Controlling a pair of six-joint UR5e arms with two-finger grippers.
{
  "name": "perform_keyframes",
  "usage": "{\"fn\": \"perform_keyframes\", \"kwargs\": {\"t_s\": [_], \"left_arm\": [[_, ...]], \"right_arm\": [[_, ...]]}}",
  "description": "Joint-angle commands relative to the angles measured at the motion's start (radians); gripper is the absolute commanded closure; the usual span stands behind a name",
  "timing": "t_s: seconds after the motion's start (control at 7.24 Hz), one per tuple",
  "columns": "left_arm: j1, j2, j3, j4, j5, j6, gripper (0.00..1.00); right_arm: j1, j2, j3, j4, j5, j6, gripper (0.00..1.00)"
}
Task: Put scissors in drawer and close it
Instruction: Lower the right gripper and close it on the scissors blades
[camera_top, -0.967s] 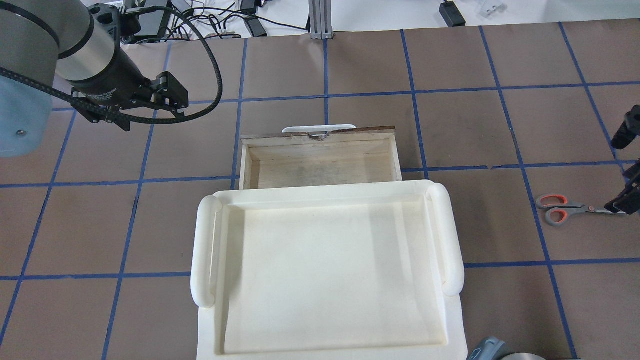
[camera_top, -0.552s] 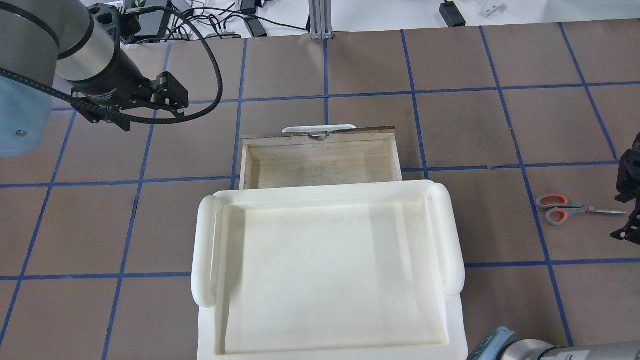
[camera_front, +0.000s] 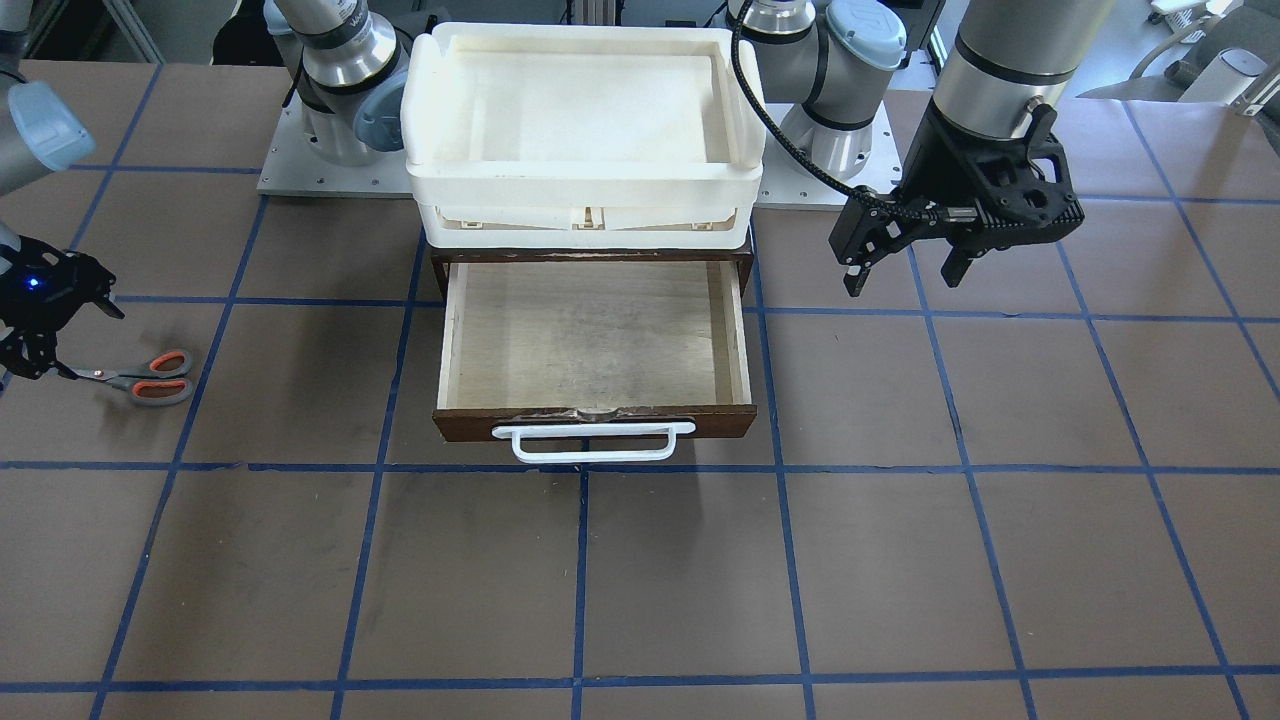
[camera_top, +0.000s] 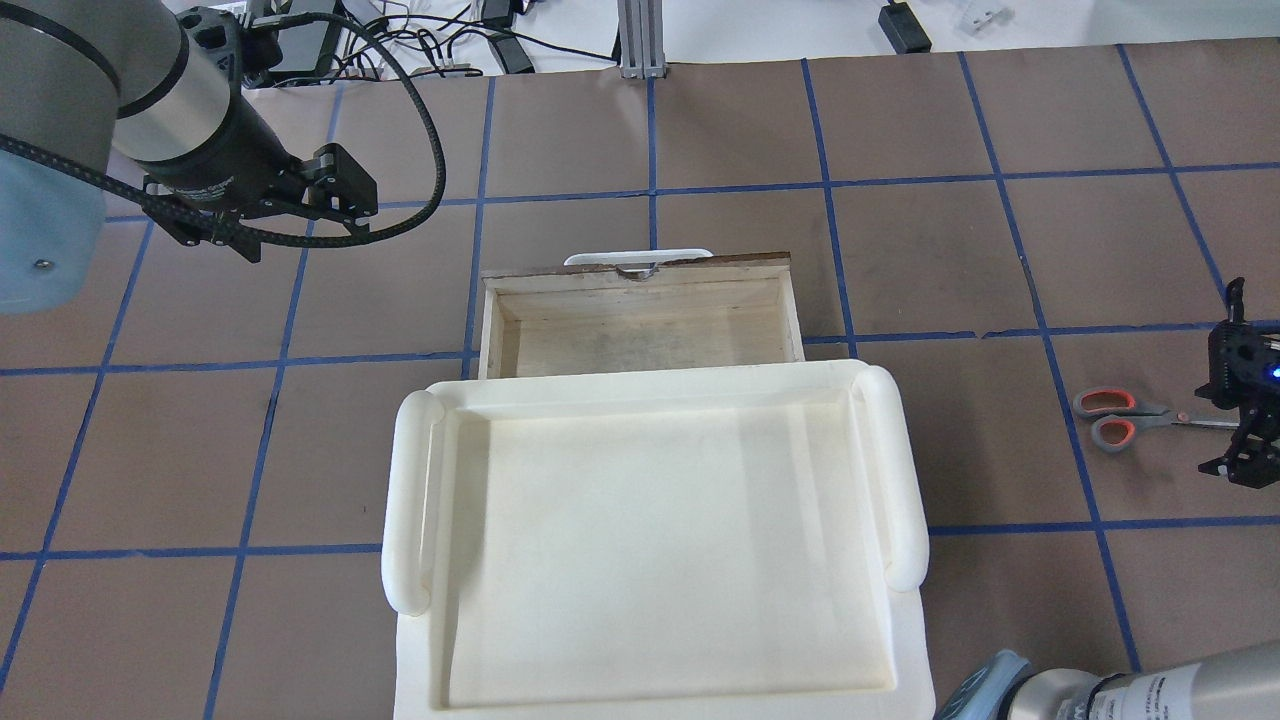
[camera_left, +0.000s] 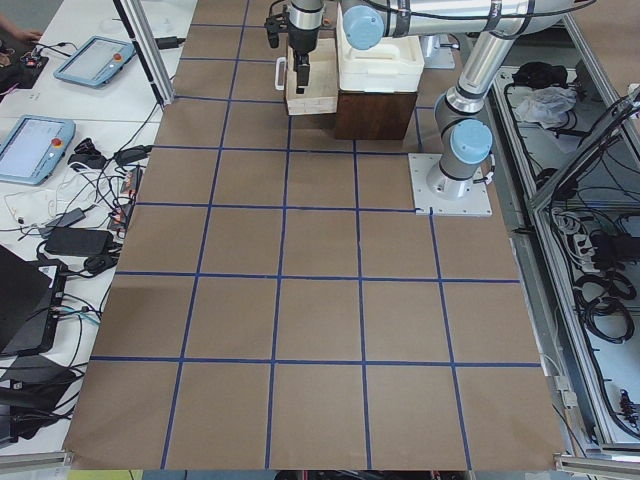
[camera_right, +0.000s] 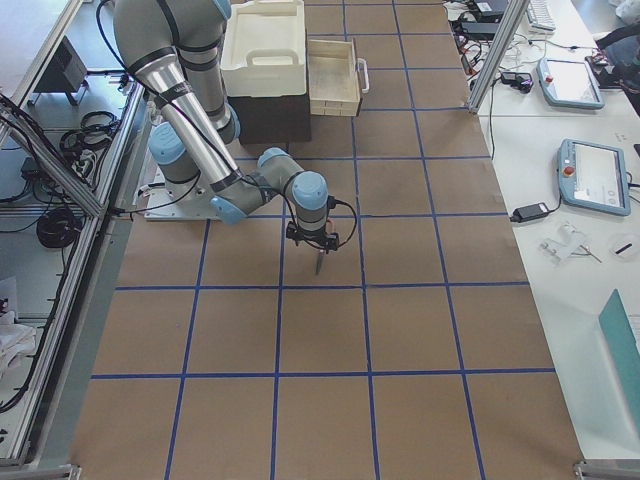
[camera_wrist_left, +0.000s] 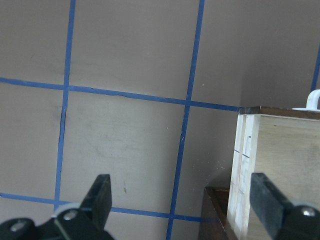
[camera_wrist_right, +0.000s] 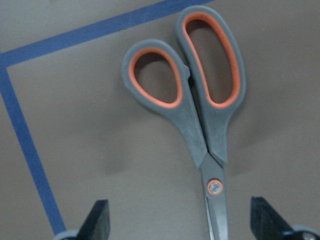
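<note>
The scissors (camera_top: 1128, 418) lie flat on the brown table at the right, grey handles with orange lining pointing toward the drawer, and they also show in the front view (camera_front: 150, 377). My right gripper (camera_top: 1236, 420) is open and sits low over the blades. In the right wrist view its fingers straddle the scissors (camera_wrist_right: 200, 105) near the pivot without touching. The drawer (camera_top: 640, 330) is pulled out and empty, with its white handle (camera_front: 590, 441) in front. My left gripper (camera_top: 340, 190) is open and empty, hovering left of the drawer (camera_wrist_left: 280, 165).
A white plastic tray (camera_top: 420, 500) sits on top of the dark brown cabinet (camera_left: 375, 100) that houses the drawer. The table is brown with a blue tape grid. Cables and power bricks (camera_top: 500, 45) lie beyond its far edge.
My right gripper has come in from the right edge, turned, and settled over the scissor blades. The left arm, scissors and drawer have not moved.
</note>
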Motion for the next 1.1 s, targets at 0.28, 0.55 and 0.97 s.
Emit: {"fn": "perform_keyframes", "kwargs": {"t_s": [0.28,0.55,0.97], "left_arm": [[0.0,-0.001,0.0,0.0,0.0,0.002,0.0],[0.0,-0.003,0.0,0.0,0.0,0.003,0.0],[0.0,-0.003,0.0,0.002,0.0,0.003,0.0]], "right_arm": [[0.006,0.021,0.043,-0.098,0.034,-0.121,0.01],[0.009,0.03,0.037,-0.096,0.058,-0.152,0.07],[0.012,0.041,0.03,-0.096,0.058,-0.164,0.09]]}}
